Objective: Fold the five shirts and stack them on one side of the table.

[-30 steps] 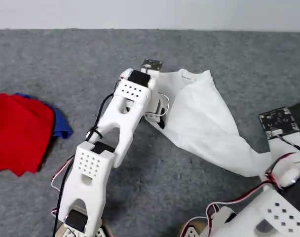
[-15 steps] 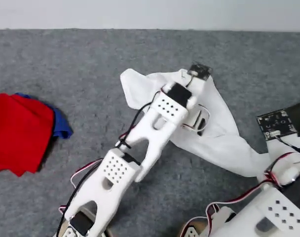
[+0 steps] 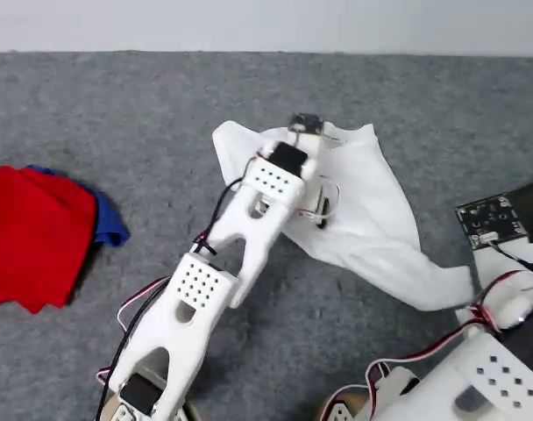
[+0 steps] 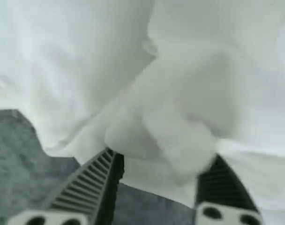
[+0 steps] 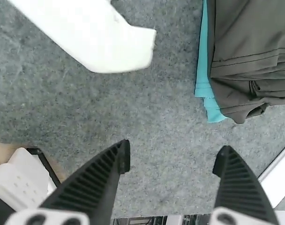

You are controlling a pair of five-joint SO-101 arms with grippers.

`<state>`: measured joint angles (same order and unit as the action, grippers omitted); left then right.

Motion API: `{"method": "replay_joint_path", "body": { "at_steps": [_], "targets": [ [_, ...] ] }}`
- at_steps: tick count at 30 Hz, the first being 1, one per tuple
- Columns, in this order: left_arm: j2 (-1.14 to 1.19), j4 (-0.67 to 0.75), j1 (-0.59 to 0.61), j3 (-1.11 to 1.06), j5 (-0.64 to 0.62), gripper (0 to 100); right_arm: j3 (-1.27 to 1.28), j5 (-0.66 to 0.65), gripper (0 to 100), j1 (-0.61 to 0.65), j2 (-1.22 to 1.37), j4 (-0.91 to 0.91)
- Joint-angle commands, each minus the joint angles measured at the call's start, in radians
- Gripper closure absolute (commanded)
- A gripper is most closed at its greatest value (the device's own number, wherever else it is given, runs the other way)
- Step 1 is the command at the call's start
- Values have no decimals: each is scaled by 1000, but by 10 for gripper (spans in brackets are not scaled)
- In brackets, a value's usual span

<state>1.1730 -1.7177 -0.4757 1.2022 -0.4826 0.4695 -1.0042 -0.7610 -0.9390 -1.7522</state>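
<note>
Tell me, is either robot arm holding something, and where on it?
Nothing looks gripped. The left gripper is open, jaws either side of a bunched lump of the white shirt. The right gripper is open over the grey table.

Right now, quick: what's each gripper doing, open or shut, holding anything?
Left gripper: open over the bunched white shirt.
Right gripper: open, empty, above the grey table.

End effector (image 5: 174, 149) spread over carpet (image 5: 63, 108), white shirt (image 5: 93, 35), grey shirt (image 5: 250, 47)
</note>
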Motion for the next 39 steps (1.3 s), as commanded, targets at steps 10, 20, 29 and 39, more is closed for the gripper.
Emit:
{"method": "replay_joint_path", "body": {
  "at_steps": [10, 20, 29, 39],
  "targets": [
    [-11, -8, 219, 88, -6, 987, -3, -9, 703, 7, -8, -24],
    [-20, -43, 499, 166, -8, 987, 31, -6, 701, 104, -4, -35],
    [-443, -43, 565, -343, -8, 835, 124, 290, 699, 676, 102, 110],
    [-1028, -40, 548, -1046, -6, 746, -238, 436, 603, 908, 728, 142]
  ]
}}
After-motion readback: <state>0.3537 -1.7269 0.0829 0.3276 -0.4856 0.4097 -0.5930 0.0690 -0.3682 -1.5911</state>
